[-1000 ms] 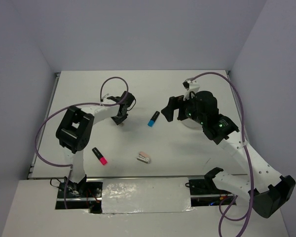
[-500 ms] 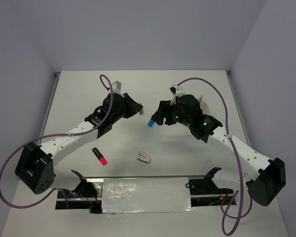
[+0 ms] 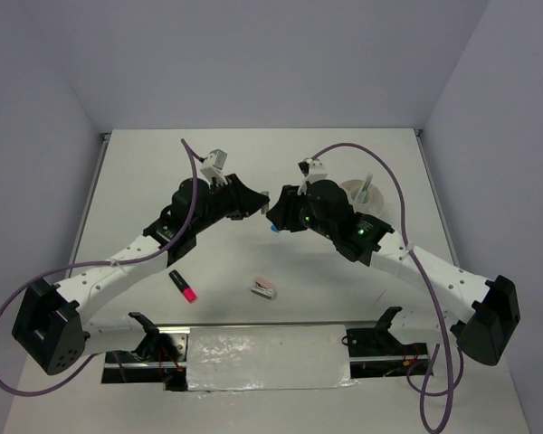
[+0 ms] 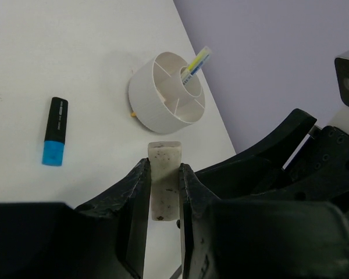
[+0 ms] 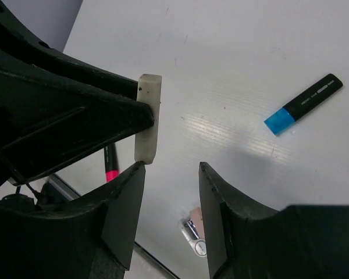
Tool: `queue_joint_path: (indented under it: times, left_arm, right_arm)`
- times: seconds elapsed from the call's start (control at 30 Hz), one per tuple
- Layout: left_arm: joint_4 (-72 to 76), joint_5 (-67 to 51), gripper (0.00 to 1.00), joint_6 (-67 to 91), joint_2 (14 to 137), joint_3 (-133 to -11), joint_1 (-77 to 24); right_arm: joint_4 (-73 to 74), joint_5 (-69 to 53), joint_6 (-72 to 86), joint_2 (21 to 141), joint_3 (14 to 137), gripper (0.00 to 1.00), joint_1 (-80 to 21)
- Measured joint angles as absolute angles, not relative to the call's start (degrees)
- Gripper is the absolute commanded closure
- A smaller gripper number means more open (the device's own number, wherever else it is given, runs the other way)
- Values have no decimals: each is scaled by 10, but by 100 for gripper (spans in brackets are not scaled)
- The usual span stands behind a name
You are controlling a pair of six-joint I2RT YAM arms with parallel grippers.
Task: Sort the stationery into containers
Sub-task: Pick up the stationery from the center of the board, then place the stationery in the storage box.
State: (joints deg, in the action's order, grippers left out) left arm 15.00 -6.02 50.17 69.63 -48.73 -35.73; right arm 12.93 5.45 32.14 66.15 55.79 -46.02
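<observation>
between left jaws, eraser (image 4: 164,168) juts out lengthwise

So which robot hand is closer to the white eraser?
Left. The left gripper is clamped on the white eraser, pinching it between both fingers. The right gripper sits close by, facing it with open jaws, and the eraser is not yet between them.

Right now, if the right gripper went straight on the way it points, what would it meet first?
Probably the eraser pinched in the left gripper, just ahead of the right gripper, nearer one finger than mid-gap. Depth is unclear; it might slip past toward the table.
</observation>
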Motion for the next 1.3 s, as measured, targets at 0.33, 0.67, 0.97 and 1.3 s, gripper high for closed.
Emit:
queue_joint_path:
  times: [0.33,0.67,0.97,1.3]
  left_arm:
    - [126,-63,100,481,696,-495,-354]
    - [120,-70,100,480,701,-496,-357]
    - [120,-81,100,482,701,-501,-357]
    - [110,-84,96,478,703,-515,-355]
  right_arm:
    - [128,65,321,691,575,50,-473]
    - [102,41,321,691,575,47,-474]
    - [97,54,323,705,575,59,-475]
    - [85,56,328,721,579,98,-477]
